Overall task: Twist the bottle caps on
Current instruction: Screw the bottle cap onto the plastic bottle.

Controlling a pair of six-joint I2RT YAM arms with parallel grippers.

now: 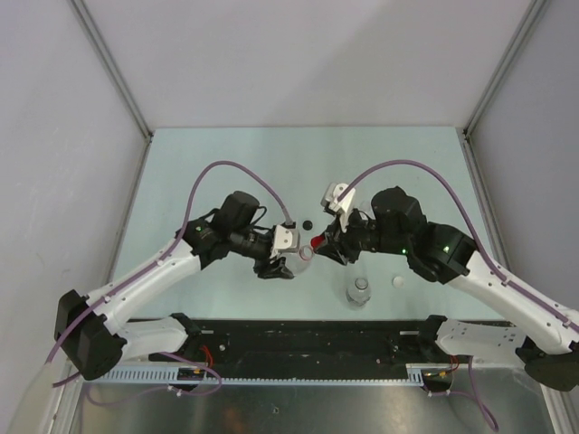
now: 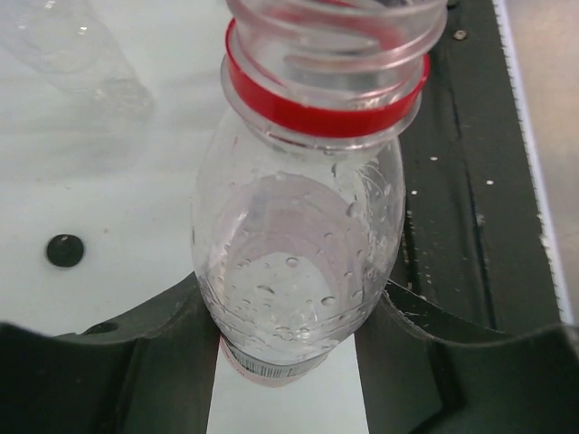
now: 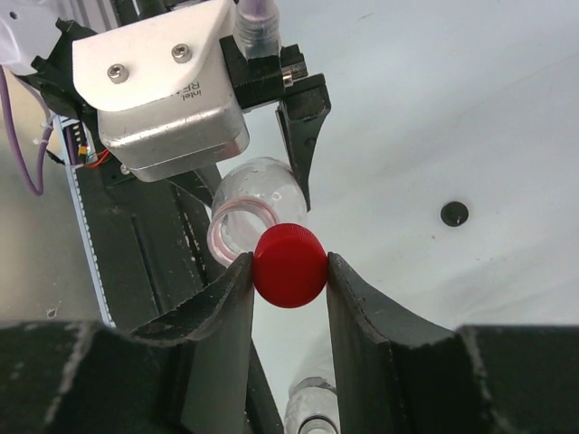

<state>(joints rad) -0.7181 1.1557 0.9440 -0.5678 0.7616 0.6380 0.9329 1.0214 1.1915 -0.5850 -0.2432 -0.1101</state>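
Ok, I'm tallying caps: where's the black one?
In the top view the black cap lies on the table near its middle, just beyond the red cap and the held bottle.

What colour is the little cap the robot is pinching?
Red. The cap shows best in the right wrist view.

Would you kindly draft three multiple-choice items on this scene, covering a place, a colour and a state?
1. Where is the black cap?
A. on the table
B. on a bottle's neck
C. inside a bottle

2. What colour is the cap in the right gripper?
A. white
B. black
C. red

3. The bottle in the left gripper is:
A. capped
B. uncapped
C. lying loose on its side

Answers:
1 A: it lies alone on the tabletop.
2 C: the red cap sits clamped between the fingers.
3 B: its threaded mouth is bare above the red ring.
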